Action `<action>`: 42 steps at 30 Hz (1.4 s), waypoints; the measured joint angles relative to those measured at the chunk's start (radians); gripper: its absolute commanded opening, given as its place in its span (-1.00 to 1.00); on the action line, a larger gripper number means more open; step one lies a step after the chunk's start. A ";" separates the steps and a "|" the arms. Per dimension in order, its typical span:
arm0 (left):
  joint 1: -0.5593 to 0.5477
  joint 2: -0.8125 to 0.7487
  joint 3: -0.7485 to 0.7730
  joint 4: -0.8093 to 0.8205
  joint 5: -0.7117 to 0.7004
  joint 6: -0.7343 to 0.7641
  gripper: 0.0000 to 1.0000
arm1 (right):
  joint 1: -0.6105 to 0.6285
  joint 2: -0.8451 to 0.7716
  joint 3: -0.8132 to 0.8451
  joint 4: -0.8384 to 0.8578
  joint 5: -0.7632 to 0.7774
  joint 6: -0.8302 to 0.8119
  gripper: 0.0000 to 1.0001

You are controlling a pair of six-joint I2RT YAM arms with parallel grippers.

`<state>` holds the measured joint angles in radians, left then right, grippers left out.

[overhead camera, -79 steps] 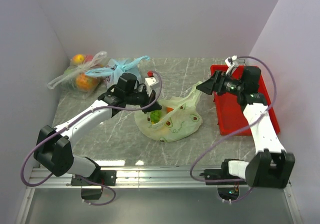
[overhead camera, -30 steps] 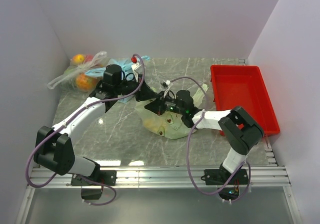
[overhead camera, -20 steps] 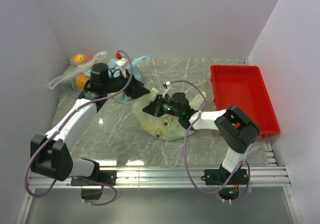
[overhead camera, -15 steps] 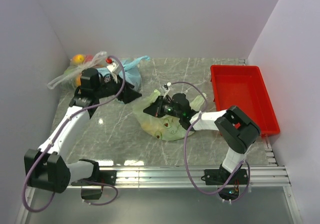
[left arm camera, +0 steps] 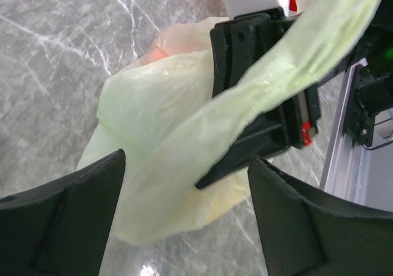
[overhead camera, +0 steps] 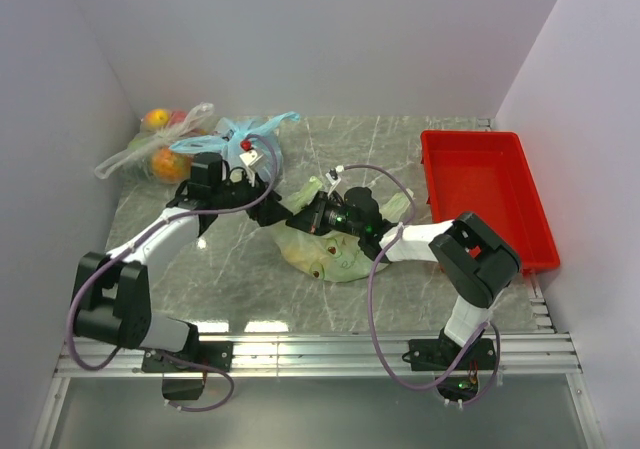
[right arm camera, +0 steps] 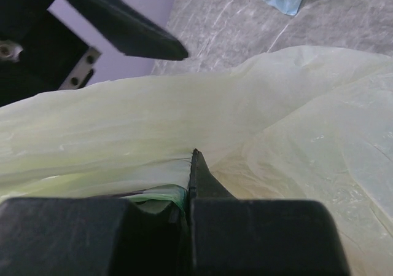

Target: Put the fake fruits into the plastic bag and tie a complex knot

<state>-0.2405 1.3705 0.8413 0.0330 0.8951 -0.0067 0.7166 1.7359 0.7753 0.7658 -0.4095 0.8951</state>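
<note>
The pale green plastic bag (overhead camera: pixel 338 257) lies slumped at mid-table. My right gripper (overhead camera: pixel 308 217) is shut on one of the bag's handles, pulled into a taut strip (left arm camera: pixel 288 67). In the right wrist view the pinched plastic bunches at that gripper's (right arm camera: pixel 191 165) tips. My left gripper (overhead camera: pixel 274 211) is open just left of it. Its two fingers (left arm camera: pixel 73 220) straddle the bag (left arm camera: pixel 153 141) and the strip without touching either. The fake fruits are hidden inside the bag; only a faint orange tint (left arm camera: pixel 161 47) shows through.
A red tray (overhead camera: pixel 520 231) stands at the right. At the back left are a light blue bag (overhead camera: pixel 248 134) and a clear bag of wrapped fruits (overhead camera: pixel 160 154). Walls close in at the left, back and right.
My left gripper opened, swung back toward the left rear, then returned to the bag beside the right gripper. The right gripper closed on the handle.
</note>
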 measured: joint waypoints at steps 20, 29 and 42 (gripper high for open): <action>-0.042 0.161 0.063 0.150 0.223 -0.109 -0.24 | 0.000 -0.025 0.000 -0.032 -0.001 -0.046 -1.00; -0.048 0.167 0.062 0.166 0.206 -0.130 -0.99 | 0.000 -0.045 0.008 -0.078 -0.023 -0.109 -0.03; -0.014 0.192 0.069 0.080 0.185 -0.138 -0.99 | 0.006 -0.295 0.230 -0.669 0.019 -0.533 0.50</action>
<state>-0.2546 1.5620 0.9104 0.1135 1.0801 -0.1452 0.7223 1.4406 1.0058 0.0971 -0.3904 0.3618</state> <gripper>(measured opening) 0.013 0.739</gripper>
